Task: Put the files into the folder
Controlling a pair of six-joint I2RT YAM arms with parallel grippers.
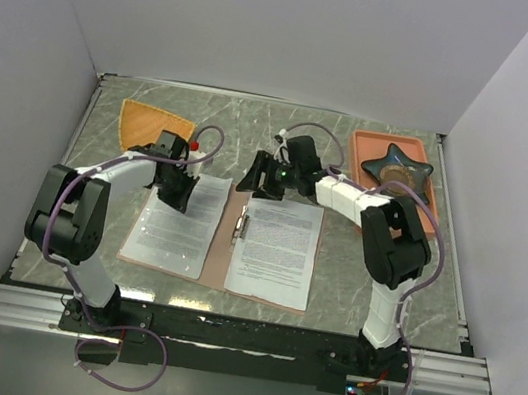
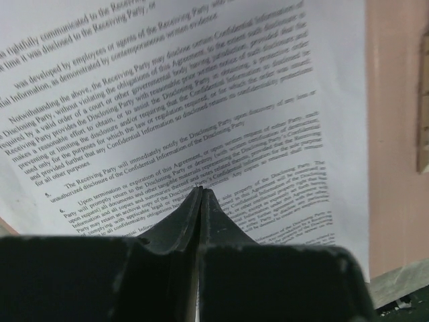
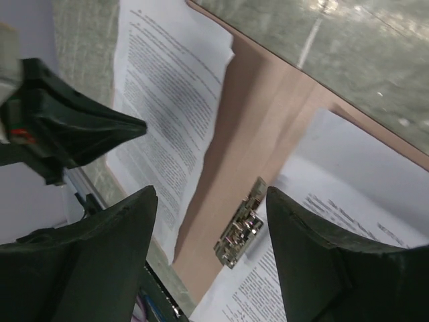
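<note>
- Folder of thin pinkish-brown card lies open and flat on the marbled counter, between the two arms.
- Files, white sheets of dense black print, lie one on each half of the open folder. The left sheet sits slightly askew. The other has a small metal clip beside its corner near the crease.
- Left gripper has its jaws pressed together, tips down on the printed face of the left sheet near its far end. Whether any paper is nipped between them cannot be told.
- Right gripper hovers over the folder's far edge near the crease, jaws wide apart and holding nothing.
- Handling, as a judgement: the paper looks light and limp. It would likely slide easily on the card and buckle if pushed from one end, so a pinch at a free edge or corner seems safest.
- The card looks only a little stiffer and should hinge at its crease. An outer edge seems the best place to take hold for closing.
</note>
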